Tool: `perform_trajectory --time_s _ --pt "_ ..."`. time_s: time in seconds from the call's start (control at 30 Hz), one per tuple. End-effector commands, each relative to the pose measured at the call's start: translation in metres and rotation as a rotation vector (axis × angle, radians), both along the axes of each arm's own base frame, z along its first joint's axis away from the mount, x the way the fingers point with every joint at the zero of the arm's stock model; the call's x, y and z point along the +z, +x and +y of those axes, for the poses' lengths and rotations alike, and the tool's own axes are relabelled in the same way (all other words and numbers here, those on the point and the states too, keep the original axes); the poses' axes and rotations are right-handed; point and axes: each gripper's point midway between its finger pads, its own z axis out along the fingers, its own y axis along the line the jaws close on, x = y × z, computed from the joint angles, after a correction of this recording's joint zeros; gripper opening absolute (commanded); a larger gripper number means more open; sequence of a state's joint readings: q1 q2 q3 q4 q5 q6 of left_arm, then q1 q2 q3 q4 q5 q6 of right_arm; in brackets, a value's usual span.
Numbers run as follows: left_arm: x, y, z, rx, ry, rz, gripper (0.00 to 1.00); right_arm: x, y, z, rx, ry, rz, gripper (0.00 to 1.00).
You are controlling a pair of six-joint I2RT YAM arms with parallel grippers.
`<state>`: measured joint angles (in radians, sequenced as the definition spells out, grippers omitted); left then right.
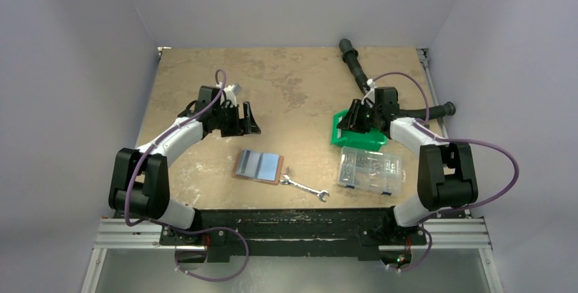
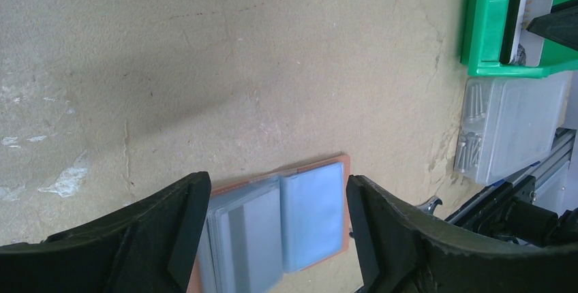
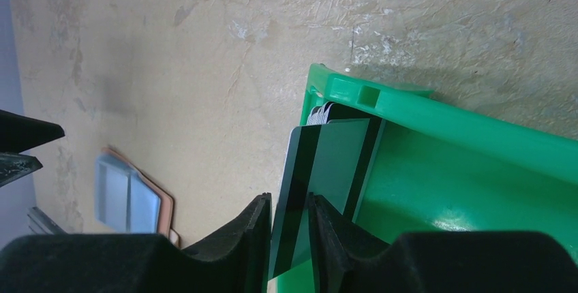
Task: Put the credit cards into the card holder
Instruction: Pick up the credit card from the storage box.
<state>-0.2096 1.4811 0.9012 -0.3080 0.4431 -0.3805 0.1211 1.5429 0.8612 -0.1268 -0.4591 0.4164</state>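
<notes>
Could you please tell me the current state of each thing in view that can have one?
card holder, lying open, pockets facing up.
green bin, upright, cards inside.
credit card, on edge in the green bin, not yet gripped.
clear box, closed, screws inside.
wrench, lying flat.
left end effector, open, empty.
right end effector, closing on the credit card.

Left arm (image 1: 178, 134): elbow bent, wrist turned inward.
Left gripper (image 2: 276, 182): fingers wide apart, empty.
Right gripper (image 3: 290, 201): fingers closing around a thin black-striped card (image 3: 334, 163).
</notes>
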Motion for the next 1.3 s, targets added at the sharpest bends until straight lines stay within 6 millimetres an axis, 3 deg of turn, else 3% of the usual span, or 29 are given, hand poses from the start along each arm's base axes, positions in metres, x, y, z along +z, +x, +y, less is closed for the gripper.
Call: perform_trajectory --time_s 0.0,0.33,0.8,1.07,1.17,1.27 --pt "0.006 0.002 -0.003 -0.029 -0.016 -0.039 0.77 0.018 0.003 0.002 0.009 0.026 -0.061 0.32" --pt "0.005 0.001 -0.004 -0.031 -0.022 -0.034 0.77 0.020 0.002 -0.002 0.001 0.010 -0.065 0.19" --pt "0.004 0.002 0.001 -0.007 0.001 -0.034 0.77 0.045 0.007 -0.019 -0.041 -0.087 -0.113 0.00" --pt "-0.013 -0.011 0.035 0.214 0.111 0.054 0.71 0.087 0.009 -0.030 -0.077 -0.134 -0.249 0.00" --pt "-0.029 -0.027 0.040 0.236 0.127 0.122 0.75 0.106 0.008 -0.024 -0.069 -0.093 -0.292 0.00" --pt "-0.042 -0.041 0.039 0.251 0.114 0.174 0.77 0.119 0.002 -0.004 -0.008 0.024 -0.298 0.00"
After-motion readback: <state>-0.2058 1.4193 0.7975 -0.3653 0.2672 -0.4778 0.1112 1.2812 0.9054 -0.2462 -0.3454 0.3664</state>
